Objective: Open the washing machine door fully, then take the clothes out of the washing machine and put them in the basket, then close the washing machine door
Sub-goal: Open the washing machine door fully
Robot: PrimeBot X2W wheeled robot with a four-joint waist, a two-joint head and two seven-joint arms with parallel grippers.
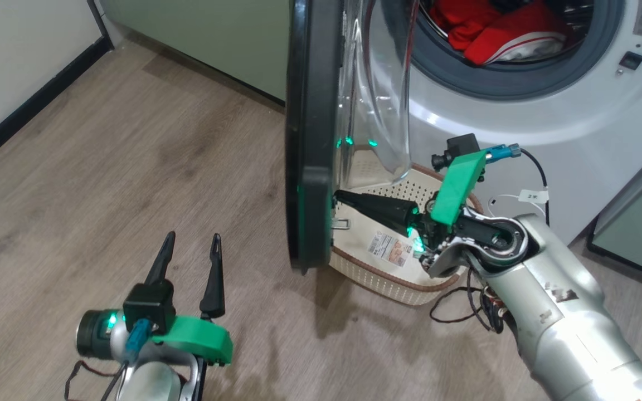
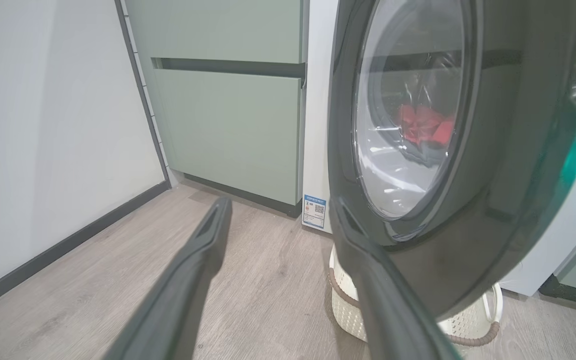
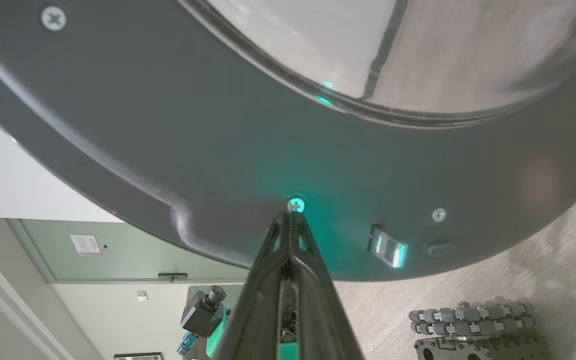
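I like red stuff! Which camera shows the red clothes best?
The head view: the clothes lie in plain sight in the open machine. The left wrist view gives a dim red patch through the door glass. The right wrist view faces the door's black rim.

Likely home laundry corner: washing machine (image 1: pixel 521 122), green cabinets (image 2: pixel 228 125).
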